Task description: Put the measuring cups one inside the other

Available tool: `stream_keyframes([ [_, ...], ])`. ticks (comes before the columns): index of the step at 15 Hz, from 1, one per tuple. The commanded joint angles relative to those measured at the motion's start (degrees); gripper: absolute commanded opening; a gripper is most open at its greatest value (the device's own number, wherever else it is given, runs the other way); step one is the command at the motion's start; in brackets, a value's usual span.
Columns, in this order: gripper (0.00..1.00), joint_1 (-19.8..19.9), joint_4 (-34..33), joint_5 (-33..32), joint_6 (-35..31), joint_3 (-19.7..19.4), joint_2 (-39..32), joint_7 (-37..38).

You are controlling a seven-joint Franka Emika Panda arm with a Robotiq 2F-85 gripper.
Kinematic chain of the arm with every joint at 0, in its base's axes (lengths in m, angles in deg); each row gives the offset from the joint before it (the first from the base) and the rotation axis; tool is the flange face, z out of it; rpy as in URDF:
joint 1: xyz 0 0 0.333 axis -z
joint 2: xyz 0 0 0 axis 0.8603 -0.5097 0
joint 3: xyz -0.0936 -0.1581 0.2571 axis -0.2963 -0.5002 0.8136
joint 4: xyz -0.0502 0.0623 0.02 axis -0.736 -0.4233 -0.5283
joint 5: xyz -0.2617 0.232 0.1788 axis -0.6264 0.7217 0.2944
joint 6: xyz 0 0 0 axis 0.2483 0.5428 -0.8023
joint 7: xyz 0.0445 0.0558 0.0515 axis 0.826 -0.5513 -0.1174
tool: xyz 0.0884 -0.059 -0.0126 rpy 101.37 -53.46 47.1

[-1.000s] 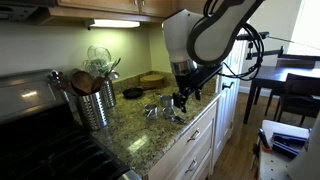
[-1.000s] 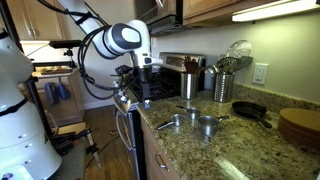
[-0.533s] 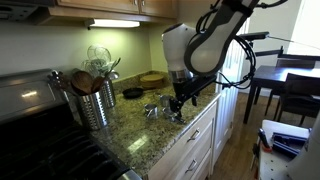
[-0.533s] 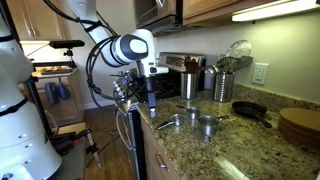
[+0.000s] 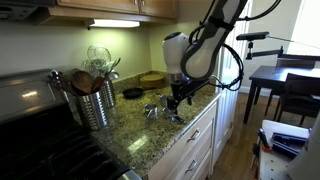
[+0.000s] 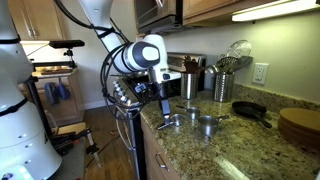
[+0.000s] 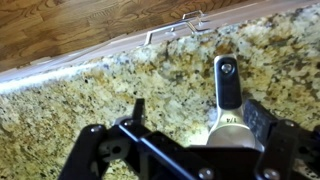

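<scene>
On the granite counter (image 7: 100, 80), near its front edge, the measuring cups (image 6: 192, 122) sit close together: likely light, rigid, slippery steel. Gripper (image 7: 195, 108) hangs spread wide over one flat handle (image 7: 228, 90); grasp there.

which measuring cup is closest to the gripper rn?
The measuring cup by the counter's front edge; its handle shows between the open gripper's fingers. The other cups sit farther back.

Arm: the white jointed robot arm (image 5: 197, 48) arches over and bends down, wrist vertical.
Gripper: the black two-finger gripper (image 5: 175, 100) hangs low, pointing straight down in both exterior views (image 6: 163, 108).
Jaws: spread wide in the wrist view (image 7: 195, 115), fingers (image 7: 138, 108) apart.
</scene>
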Motion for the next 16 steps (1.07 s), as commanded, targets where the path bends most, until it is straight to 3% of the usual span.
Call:
stream_keyframes([
  [1,1.0,-1.7,-2.4,1.6,-3.9,-2.1,-4.2,-3.2],
  [9,1.0,-4.0,-4.8,9.8,-7.0,-2.6,-9.2,-14.7],
  [11,0.74,-4.4,-5.2,11.0,-6.9,-2.8,-9.6,-16.2],
  [16,0.41,-5.1,-5.5,12.6,-6.8,-3.4,-9.7,-17.9],
])
